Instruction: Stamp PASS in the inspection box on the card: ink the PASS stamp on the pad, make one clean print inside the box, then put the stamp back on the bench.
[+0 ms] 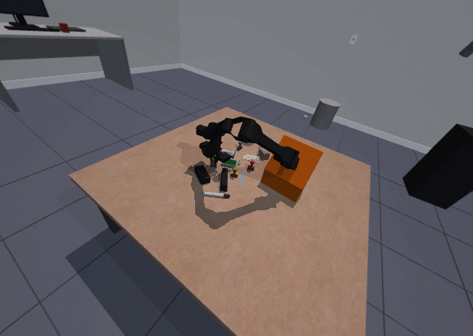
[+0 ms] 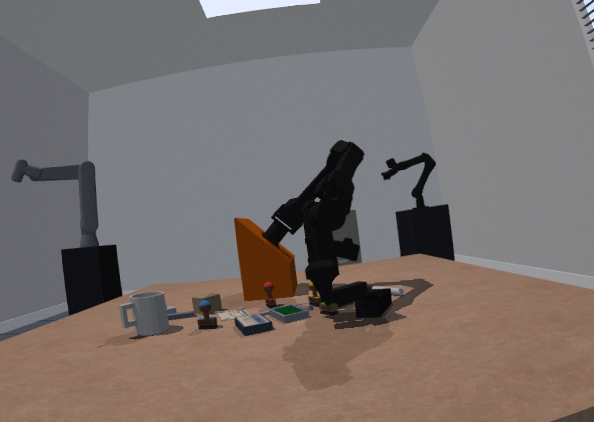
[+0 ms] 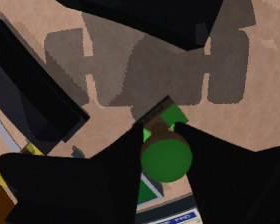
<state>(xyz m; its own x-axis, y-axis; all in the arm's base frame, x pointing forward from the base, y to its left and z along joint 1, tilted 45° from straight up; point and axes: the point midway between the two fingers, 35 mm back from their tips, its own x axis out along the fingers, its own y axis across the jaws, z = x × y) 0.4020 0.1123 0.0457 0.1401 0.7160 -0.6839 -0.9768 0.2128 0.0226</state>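
My gripper is shut on the green-knobbed stamp, upright and low over the table beside the ink pad; whether its base touches the table I cannot tell. Its wooden base has a green patch and small dark lettering. The green ink pad lies open in its grey tray, partly hidden by the fingers in the wrist view. The white card lies flat beyond the pad; its box and any print are too small to make out.
Red, yellow and blue stamps stand around the pad. A labelled dark case lies beside it. Two black blocks, a white marker, a mug and the orange block are nearby.
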